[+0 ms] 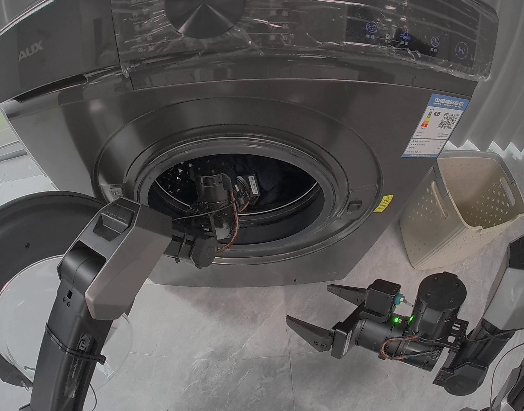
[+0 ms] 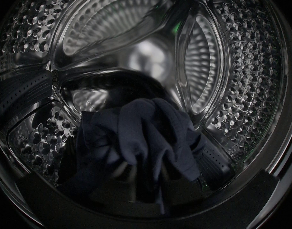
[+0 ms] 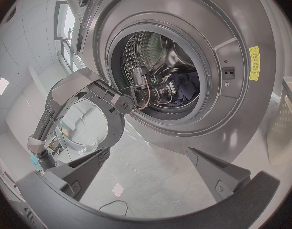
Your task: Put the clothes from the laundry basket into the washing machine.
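Observation:
The grey washing machine (image 1: 262, 115) stands with its round opening uncovered. My left arm is inside the drum, with the left gripper (image 1: 249, 185) (image 3: 170, 89) next to a dark navy garment (image 2: 142, 137) (image 3: 186, 86) that is bunched on the drum's lower wall. I cannot see whether that gripper holds the cloth. My right gripper (image 1: 309, 303) (image 3: 147, 151) hangs open and empty over the floor, in front of the machine and to its right. The cream laundry basket (image 1: 473, 201) (image 3: 284, 121) stands to the right of the machine, and no clothes show in it.
The machine's door (image 1: 22, 246) (image 3: 85, 128) is swung open on the left, behind my left arm. Grey tiled floor (image 1: 227, 338) stretches in front of the machine. A pleated curtain hangs behind the basket.

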Controlling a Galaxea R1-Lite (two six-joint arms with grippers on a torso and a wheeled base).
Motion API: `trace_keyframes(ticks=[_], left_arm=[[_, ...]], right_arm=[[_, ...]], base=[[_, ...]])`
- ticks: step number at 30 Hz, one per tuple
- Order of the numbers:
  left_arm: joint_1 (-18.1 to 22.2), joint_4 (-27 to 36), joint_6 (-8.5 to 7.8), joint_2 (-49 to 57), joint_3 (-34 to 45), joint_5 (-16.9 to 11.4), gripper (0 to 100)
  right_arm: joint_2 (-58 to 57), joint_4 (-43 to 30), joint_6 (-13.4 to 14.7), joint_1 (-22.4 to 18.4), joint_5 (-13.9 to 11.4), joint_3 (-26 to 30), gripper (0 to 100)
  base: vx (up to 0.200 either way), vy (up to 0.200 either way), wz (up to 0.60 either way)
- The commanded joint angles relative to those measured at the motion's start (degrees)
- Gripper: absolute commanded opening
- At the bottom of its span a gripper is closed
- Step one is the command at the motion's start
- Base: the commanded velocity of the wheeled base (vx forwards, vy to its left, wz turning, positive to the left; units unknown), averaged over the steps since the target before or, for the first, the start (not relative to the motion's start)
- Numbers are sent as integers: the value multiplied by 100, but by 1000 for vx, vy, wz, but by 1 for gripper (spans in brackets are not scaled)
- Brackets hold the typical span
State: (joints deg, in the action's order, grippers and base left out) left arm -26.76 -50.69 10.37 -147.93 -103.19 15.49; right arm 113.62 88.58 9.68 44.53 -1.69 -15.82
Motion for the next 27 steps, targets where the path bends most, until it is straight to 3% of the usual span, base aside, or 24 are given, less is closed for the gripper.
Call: trace_keyframes(ticks=[1,5,9,11,19,20,21,27], left_arm=[[-49,-46,35,133,124,6,100],[-242,-46,175,537,616,6,100],[-418,-64,175,1056,1231,-3,100],[-515,-90,132,1320,1645,-3,100],[-1147,-1119,-71,2700,4888,-671,100],[-1156,-1145,-79,2717,4949,-688,100],[-1262,-1470,-123,2946,5573,-776,100],[-1473,-2156,-501,3745,7217,-758,100]], right_arm=[[3,2,-1,-6,-6,-8,100],[3,2,-1,-6,-6,-8,100],[-6,2,-1,-15,-6,9,100],[-24,-7,-1,-15,-6,27,100],[-367,-7,8,-59,-15,484,100],[-384,-7,8,-67,-15,501,100],[-604,-16,8,-94,-24,651,100],[-1219,-16,-1,-401,-24,1037,100]], base=[[0,0,0],[0,0,0],[0,0,0],[0,0,0],[0,0,0],[0,0,0],[0,0,0],[0,0,0]])
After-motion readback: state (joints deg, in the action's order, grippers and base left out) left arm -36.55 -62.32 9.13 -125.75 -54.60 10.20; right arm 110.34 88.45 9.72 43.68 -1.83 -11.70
